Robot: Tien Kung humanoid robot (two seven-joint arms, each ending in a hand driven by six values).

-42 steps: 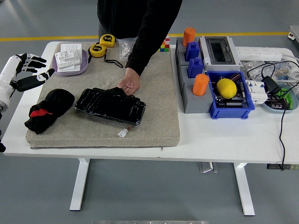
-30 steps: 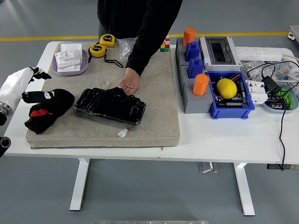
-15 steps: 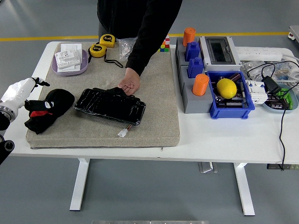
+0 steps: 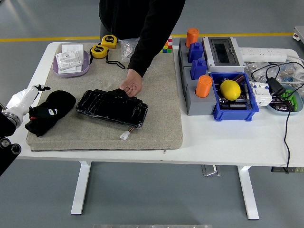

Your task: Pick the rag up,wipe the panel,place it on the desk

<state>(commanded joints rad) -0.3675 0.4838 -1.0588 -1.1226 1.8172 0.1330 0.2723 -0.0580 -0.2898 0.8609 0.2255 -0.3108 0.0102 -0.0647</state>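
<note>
The black rag (image 4: 60, 101) lies crumpled at the left end of the beige mat (image 4: 156, 118). My left hand (image 4: 37, 109), white-backed, comes in from the left edge and hovers open over the rag's left side. Right of the rag lies the glossy black panel (image 4: 111, 107), with a white connector (image 4: 125, 135) at its near edge. A person's hand (image 4: 131, 87) in a dark sleeve holds the panel's far edge. My right arm is out of view.
A purple bowl (image 4: 85, 68) of white cards and two yellow tape measures (image 4: 104, 46) sit at the back left. To the right of the mat stand grey and blue blocks with orange cups (image 4: 204, 86), a blue bin (image 4: 235, 110) holding a yellow ball, and cables (image 4: 286, 118).
My left hand has come down from the table's left edge and moved over the rag, now covering its red patch. The rag, the panel and the person's hand have stayed put.
</note>
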